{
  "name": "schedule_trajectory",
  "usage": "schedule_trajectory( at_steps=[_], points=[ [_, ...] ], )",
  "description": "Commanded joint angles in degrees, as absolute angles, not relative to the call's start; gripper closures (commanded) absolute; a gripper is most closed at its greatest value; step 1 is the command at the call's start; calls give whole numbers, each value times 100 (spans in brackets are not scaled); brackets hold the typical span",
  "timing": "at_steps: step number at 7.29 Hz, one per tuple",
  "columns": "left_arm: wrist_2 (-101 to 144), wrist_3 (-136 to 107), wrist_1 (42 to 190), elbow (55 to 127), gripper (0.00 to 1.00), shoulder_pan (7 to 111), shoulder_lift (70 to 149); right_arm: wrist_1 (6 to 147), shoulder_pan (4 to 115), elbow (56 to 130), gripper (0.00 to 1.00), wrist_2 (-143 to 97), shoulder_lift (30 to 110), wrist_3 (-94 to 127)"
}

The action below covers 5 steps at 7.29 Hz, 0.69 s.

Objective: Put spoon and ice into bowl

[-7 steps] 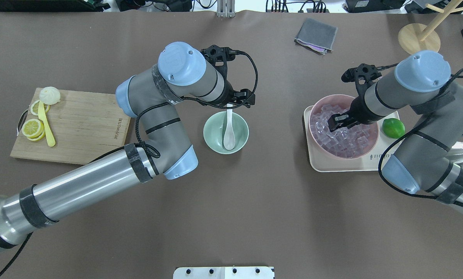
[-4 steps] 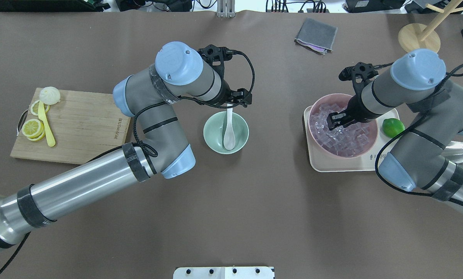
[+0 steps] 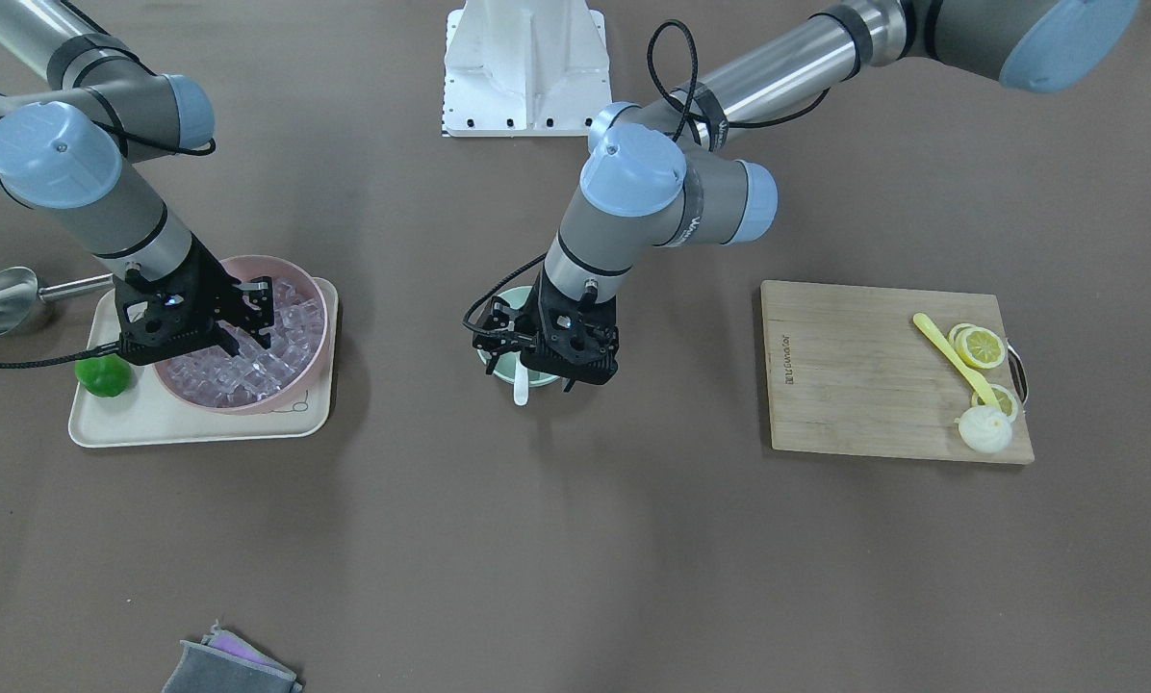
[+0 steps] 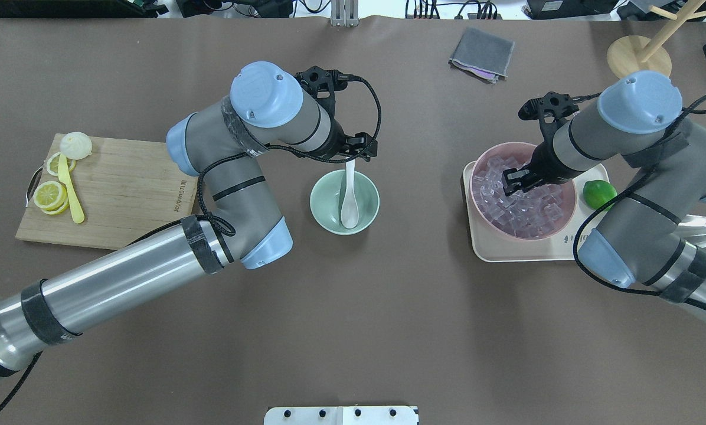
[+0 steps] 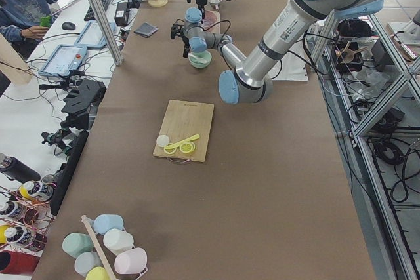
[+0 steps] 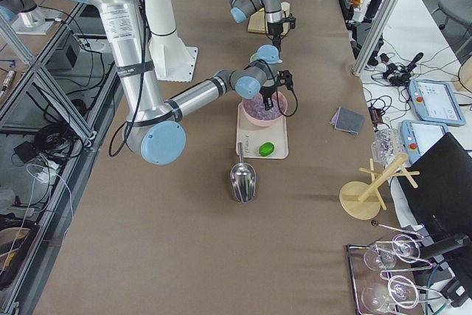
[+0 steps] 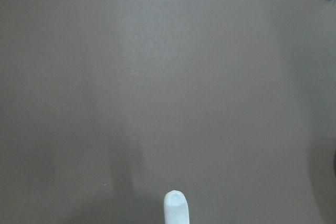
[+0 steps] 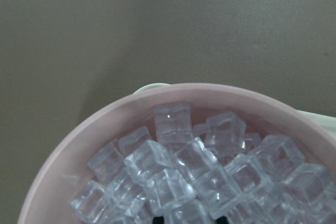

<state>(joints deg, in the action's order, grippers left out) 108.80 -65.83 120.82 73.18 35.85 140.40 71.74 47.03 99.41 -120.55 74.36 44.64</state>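
Green bowl (image 4: pixel 323 203) sits mid-table (image 4: pixel 388 324) w/ the white spoon (image 4: pixel 349 208) as its only content: scoop down on the bowl floor, handle leaning up over the far rim, away from the robot. Left gripper (image 4: pixel 353 152) hangs just over the handle's tip. Its fingers are only partly hidden under the wrist in the overhead view. The left wrist cam shows only the handle tip over bare table, but they're spread, not pinching. Pink bowl (image 4: pixel 474 188) stands on a cream tray (image 4: pixel 506 251) on the robot's right, heaped w/ clear ice (image 4: pixel 530 209) cubes, all alike. Right gripper (image 4: pixel 515 182) is down inside the pink bowl, tips among the top cubes. The right wrist cam shows two dark bits at its bottom edge w/ a cube btwn them, but can't tell whether they squeeze it. Lime (image 4: pixel 600 195) lies on the tray just beside the pink bowl. Steel scoop (image 6: pixel 243 175) lies on the table near the tray. Cutting board (image 4: pixel 128 189) on the robot's left carries lemon slices (image 4: pixel 49 195) & a yellow knife (image 4: pixel 71 195).
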Motion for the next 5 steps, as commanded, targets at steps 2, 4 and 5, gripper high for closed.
schedule_trajectory(
  at_steps=[2, 4, 5],
  points=[
    [10881, -6583, 12085, 7321, 3, 3630, 14036, 7224, 4956, 10377, 100, -12513, 7488, 4482],
    [10985, -6592, 12068, 7617, 3, 3865, 13853, 7233, 4966, 10520, 100, -12516, 7480, 4509],
    [11639, -6444, 12076, 8438, 3, 4285, 12990, 7216, 4940, 10590, 100, -12490, 7349, 4900]
  ],
)
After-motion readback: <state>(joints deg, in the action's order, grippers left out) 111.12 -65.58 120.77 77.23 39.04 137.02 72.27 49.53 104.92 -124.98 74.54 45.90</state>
